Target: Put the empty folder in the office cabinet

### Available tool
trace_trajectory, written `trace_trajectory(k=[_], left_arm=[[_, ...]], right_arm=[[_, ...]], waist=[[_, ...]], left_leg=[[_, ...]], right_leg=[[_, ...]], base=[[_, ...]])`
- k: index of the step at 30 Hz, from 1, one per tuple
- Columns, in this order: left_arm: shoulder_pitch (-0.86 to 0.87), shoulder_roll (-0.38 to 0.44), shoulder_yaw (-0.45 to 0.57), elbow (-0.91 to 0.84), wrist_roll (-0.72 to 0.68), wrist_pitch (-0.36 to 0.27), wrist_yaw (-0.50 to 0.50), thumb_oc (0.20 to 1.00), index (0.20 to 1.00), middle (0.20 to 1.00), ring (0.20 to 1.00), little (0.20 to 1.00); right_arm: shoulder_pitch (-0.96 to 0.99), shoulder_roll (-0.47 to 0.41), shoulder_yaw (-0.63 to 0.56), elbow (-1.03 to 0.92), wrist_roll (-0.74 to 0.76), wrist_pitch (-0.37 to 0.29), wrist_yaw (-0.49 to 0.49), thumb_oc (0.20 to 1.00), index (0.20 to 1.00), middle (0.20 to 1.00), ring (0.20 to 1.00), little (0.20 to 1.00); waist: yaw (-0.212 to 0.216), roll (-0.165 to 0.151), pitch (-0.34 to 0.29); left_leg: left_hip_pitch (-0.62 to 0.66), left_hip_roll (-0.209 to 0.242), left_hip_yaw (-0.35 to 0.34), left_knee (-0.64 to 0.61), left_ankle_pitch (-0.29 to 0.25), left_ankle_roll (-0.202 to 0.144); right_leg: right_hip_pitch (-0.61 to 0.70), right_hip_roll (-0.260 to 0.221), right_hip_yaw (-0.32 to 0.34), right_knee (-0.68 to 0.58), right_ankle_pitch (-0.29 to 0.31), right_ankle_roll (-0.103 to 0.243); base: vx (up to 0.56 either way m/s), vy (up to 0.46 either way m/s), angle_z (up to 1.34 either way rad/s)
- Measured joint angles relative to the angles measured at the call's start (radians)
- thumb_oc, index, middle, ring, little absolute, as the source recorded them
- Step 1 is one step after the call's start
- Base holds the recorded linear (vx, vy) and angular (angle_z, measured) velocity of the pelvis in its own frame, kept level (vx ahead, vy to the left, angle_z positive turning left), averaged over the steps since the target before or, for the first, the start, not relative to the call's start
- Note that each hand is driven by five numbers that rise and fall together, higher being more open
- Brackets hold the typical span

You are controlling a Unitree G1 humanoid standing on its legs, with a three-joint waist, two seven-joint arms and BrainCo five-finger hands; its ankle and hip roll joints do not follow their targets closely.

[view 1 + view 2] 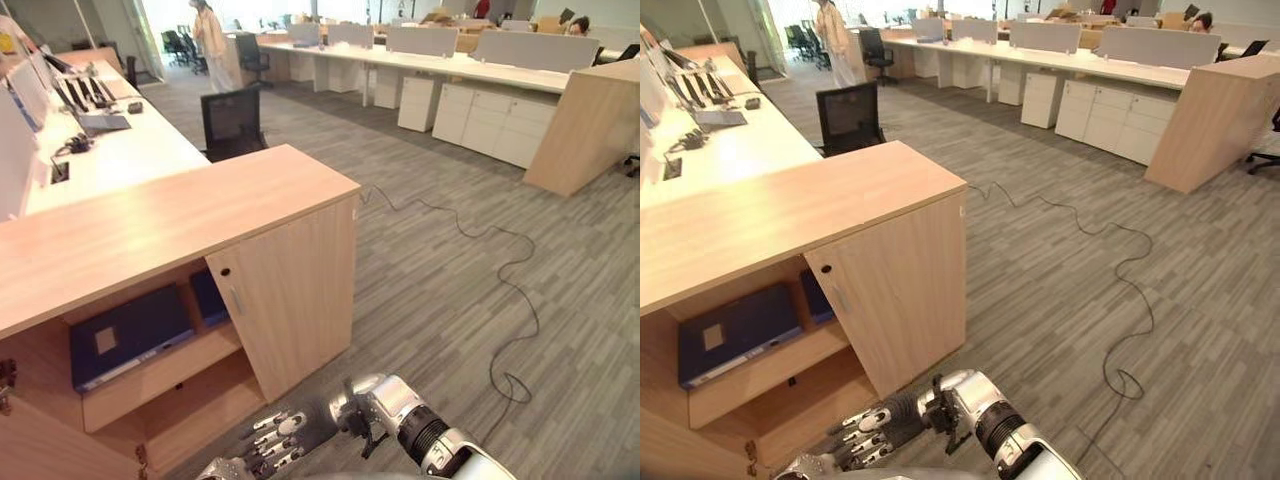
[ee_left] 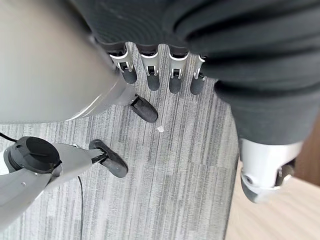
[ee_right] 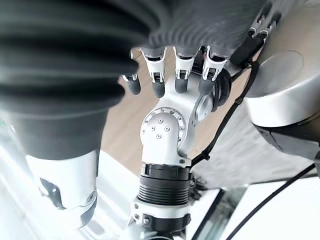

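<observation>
A black office chair (image 1: 232, 122) stands beside the long white desk (image 1: 120, 155) (monitors along it). A person (image 1: 211, 40) stands well beyond.

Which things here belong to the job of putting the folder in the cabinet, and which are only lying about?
For the job:
- folder, lying on the shelf inside the cabinet
- cabinet, its left side open
- right hand, open, low before the cabinet
- left hand, open, above the carpet

Lying about:
- chair
- desk with its devices
- person, far off
</observation>
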Motion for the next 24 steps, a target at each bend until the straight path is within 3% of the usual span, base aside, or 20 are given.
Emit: trace_trajectory(k=[6,8,10,12,14,15,16,17,19,20,21,22,23,24], left_arm=[[0.020,0.013,-0.017,-0.009,-0.002,0.000,-0.003,1.000,1.000,1.000,1.000,1.000],[0.034,0.023,-0.018,-0.010,-0.002,-0.005,-0.006,1.000,1.000,1.000,1.000,1.000],[0.031,-0.003,-0.051,-0.096,-0.007,-0.063,0.002,1.000,1.000,1.000,1.000,1.000],[0.022,0.005,-0.032,-0.089,-0.012,-0.089,0.007,1.000,1.000,1.000,1.000,1.000],[-0.029,0.006,-0.028,-0.061,-0.011,-0.087,0.020,1.000,1.000,1.000,1.000,1.000],[-0.087,0.016,-0.030,-0.026,0.019,-0.097,0.054,1.000,1.000,1.000,1.000,1.000],[-0.113,0.022,-0.021,-0.026,0.024,-0.098,0.056,1.000,1.000,1.000,1.000,1.000],[-0.094,0.012,0.023,-0.030,0.021,-0.101,0.040,1.000,1.000,1.000,1.000,1.000],[-0.028,-0.006,0.034,-0.011,0.016,-0.100,0.042,1.000,1.000,1.000,1.000,1.000],[-0.008,-0.031,0.053,-0.027,0.016,-0.098,0.025,1.000,1.000,1.000,1.000,1.000],[-0.009,-0.062,0.024,-0.026,0.009,-0.089,0.018,1.000,1.000,1.000,1.000,1.000],[-0.006,-0.075,0.008,-0.028,0.005,-0.087,0.016,1.000,1.000,1.000,1.000,1.000],[-0.011,-0.088,0.002,-0.027,0.004,-0.080,0.016,1.000,1.000,1.000,1.000,1.000],[-0.011,-0.097,0.002,-0.028,0.004,-0.076,0.013,1.000,1.000,1.000,1.000,1.000]], right_arm=[[0.034,-0.011,-0.036,0.144,-0.020,-0.024,-0.016,1.000,1.000,1.000,1.000,1.000],[0.023,-0.023,-0.052,0.224,-0.116,-0.029,-0.113,1.000,1.000,1.000,1.000,1.000],[-0.082,-0.059,-0.269,0.581,-0.153,-0.059,-0.581,1.000,1.000,1.000,1.000,1.000],[-0.101,-0.112,-0.317,0.760,-0.176,-0.079,-0.791,1.000,1.000,1.000,1.000,1.000],[-0.104,-0.131,-0.337,0.776,-0.173,-0.117,-0.900,1.000,1.000,1.000,1.000,1.000],[-0.111,-0.137,-0.371,0.805,-0.165,-0.148,-0.967,1.000,1.000,1.000,1.000,1.000],[-0.136,-0.153,-0.368,0.859,-0.166,-0.159,-1.007,1.000,1.000,1.000,1.000,1.000],[-0.152,-0.179,-0.334,0.905,-0.168,-0.173,-1.067,1.000,1.000,1.000,1.000,1.000],[-0.142,-0.205,-0.300,0.900,-0.177,-0.221,-1.154,1.000,1.000,1.000,1.000,1.000],[-0.108,-0.227,-0.341,0.885,-0.177,-0.255,-1.180,1.000,1.000,1.000,1.000,1.000],[-0.052,-0.235,-0.265,0.882,-0.211,-0.248,-1.221,1.000,1.000,1.000,1.000,1.000],[-0.035,-0.235,-0.187,0.880,-0.252,-0.251,-1.246,1.000,1.000,1.000,1.000,1.000],[-0.016,-0.229,-0.126,0.874,-0.303,-0.263,-1.278,1.000,1.000,1.000,1.000,1.000],[-0.001,-0.216,-0.098,0.873,-0.346,-0.273,-1.301,1.000,1.000,1.000,1.000,1.000]], waist=[[0.007,0.002,0.013],[0.022,0.002,0.049],[0.051,-0.015,0.085],[0.097,-0.035,0.111],[0.099,-0.037,0.148],[0.070,-0.064,0.166],[0.053,-0.077,0.167],[0.064,-0.066,0.161],[0.058,-0.008,0.116],[0.031,0.000,0.096],[0.033,0.022,0.059],[0.033,0.028,0.053],[0.029,0.033,0.047],[0.027,0.018,0.044]], left_leg=[[-0.011,0.005,-0.037,0.005,0.006,-0.002],[-0.007,0.016,-0.058,0.010,0.010,-0.009],[-0.073,0.023,-0.126,0.053,0.015,-0.034],[-0.107,0.041,-0.147,0.040,0.021,-0.048],[-0.179,0.069,-0.172,0.069,0.003,-0.051],[-0.214,0.082,0.011,0.084,-0.063,-0.010],[-0.248,0.079,0.154,0.181,-0.053,-0.034],[-0.190,0.081,0.212,0.234,-0.054,-0.041],[0.022,0.089,0.206,0.131,-0.057,-0.081],[0.084,0.085,0.249,0.065,-0.055,-0.083],[0.110,0.090,0.247,0.014,-0.008,-0.081],[0.112,0.096,0.249,0.008,0.014,-0.088],[0.105,0.103,0.250,0.011,0.002,-0.097],[0.100,0.099,0.236,0.011,0.001,-0.099]], right_leg=[[0.004,0.003,-0.035,0.000,-0.012,-0.008],[0.020,0.013,-0.059,0.003,-0.018,-0.015],[0.001,0.014,-0.115,0.004,-0.029,-0.022],[-0.020,0.033,-0.129,0.005,-0.027,-0.037],[-0.045,0.043,-0.219,0.008,-0.022,-0.076],[-0.064,-0.016,-0.352,0.004,-0.026,-0.101],[-0.068,-0.063,-0.415,0.004,-0.035,-0.097],[-0.051,-0.084,-0.436,0.004,-0.045,-0.103],[-0.019,-0.062,-0.446,0.005,-0.076,-0.087],[-0.016,-0.076,-0.513,0.011,-0.080,-0.081],[-0.012,-0.069,-0.549,0.018,-0.080,-0.069],[-0.014,-0.059,-0.562,0.021,-0.073,-0.059],[-0.016,-0.062,-0.583,0.028,-0.070,-0.055],[-0.020,-0.070,-0.588,0.035,-0.069,-0.048]], base=[[0.03,-0.093,0.19],[-0.02,-0.319,0.36],[-0.04,-0.237,0.80],[-0.12,-0.175,0.64],[-0.17,-0.070,1.24],[-0.06,-0.017,2.40],[-0.02,-0.005,2.40],[-0.01,0.042,1.61],[0.02,0.108,0.82],[-0.01,0.146,1.01],[-0.05,0.136,1.03],[-0.07,0.133,0.69],[-0.07,0.128,0.36],[-0.06,0.138,0.41]])
